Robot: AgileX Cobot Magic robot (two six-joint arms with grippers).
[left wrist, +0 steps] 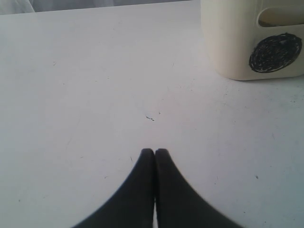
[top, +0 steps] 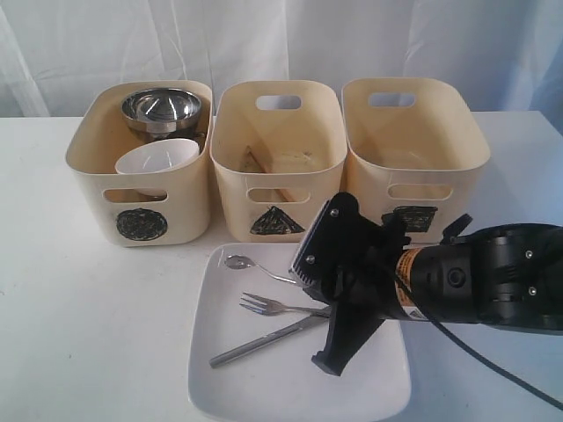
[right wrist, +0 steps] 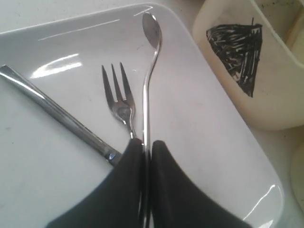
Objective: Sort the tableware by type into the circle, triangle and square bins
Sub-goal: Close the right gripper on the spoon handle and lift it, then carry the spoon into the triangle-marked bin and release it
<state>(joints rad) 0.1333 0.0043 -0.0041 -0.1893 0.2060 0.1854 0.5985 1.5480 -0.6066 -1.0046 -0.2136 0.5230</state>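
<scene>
The large white square plate (top: 220,387) lies at the front with a steel spoon (top: 237,261), fork (top: 264,305) and knife (top: 255,345) on it. My right gripper (top: 304,280) is shut on the spoon's handle (right wrist: 148,95), just behind the fork (right wrist: 118,95) and knife (right wrist: 47,109). The circle bin (top: 88,176) holds the large steel bowl (top: 161,107) and the small white bowl (top: 157,163). Wooden chopsticks (top: 255,160) lie in the triangle bin (top: 233,198). The square bin (top: 413,132) looks empty. My left gripper (left wrist: 154,151) is shut on nothing over bare table. No mugs show.
The three bins stand side by side along the back of the white table (top: 70,334). The circle bin's corner (left wrist: 237,47) shows ahead of my left gripper. The triangle bin's front (right wrist: 237,61) stands close beside the plate's edge (right wrist: 228,142). A white curtain hangs behind.
</scene>
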